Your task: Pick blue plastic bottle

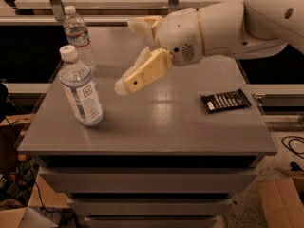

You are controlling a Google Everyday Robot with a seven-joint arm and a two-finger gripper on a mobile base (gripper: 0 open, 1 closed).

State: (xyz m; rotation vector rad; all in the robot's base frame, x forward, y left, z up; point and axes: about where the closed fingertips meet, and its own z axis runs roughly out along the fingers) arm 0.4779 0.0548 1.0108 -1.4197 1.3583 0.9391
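The blue plastic bottle (81, 91) stands upright near the front left of the grey table (156, 127). It is wide and bluish-clear, with a white cap and a pale label with a small dark square logo. My gripper (124, 56) hovers over the table's middle, to the right of the bottle and apart from it. Its cream fingers (140, 75) point left, spread open and empty.
A slimmer clear bottle (78, 34) with a red-and-white label stands behind the blue one at the back left. A black snack packet (224, 100) lies flat at the right. My white arm (237, 25) reaches in from the upper right.
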